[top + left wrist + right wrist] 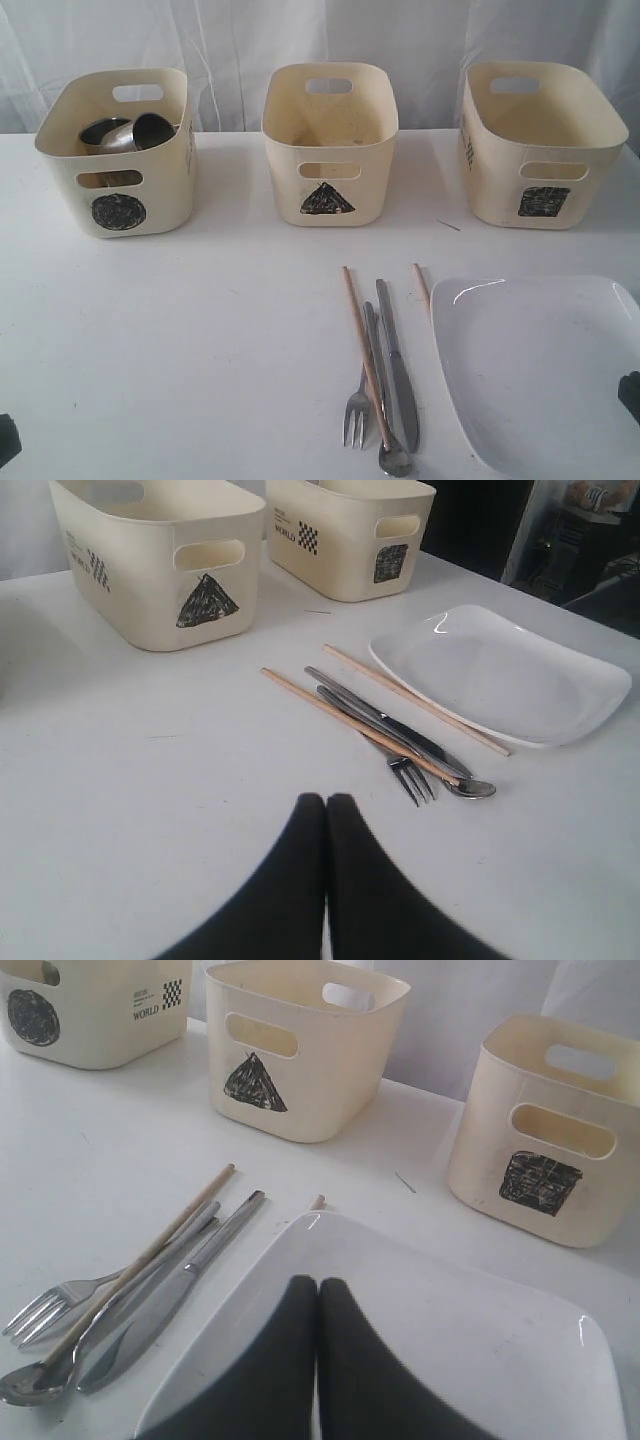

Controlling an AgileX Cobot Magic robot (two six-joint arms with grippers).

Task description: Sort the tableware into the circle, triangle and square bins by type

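Observation:
Fork (357, 415), spoon (394, 460) and knife (398, 370) lie bunched on the table with one wooden chopstick (362, 350) across them. The other chopstick (422, 285) runs along the edge of the large white square plate (545, 370). Two steel vessels (152, 130) sit in the circle bin (115, 205); the small white bowl is out of view. My left gripper (326, 800) is shut and empty over bare table near the fork (412, 775). My right gripper (318, 1282) is shut and empty above the plate (450, 1340).
The triangle bin (330, 195) stands at the back middle and the square bin (540, 195) at the back right; nothing shows inside either. A white curtain hangs behind the bins. A short thin sliver (448, 225) lies between those two bins.

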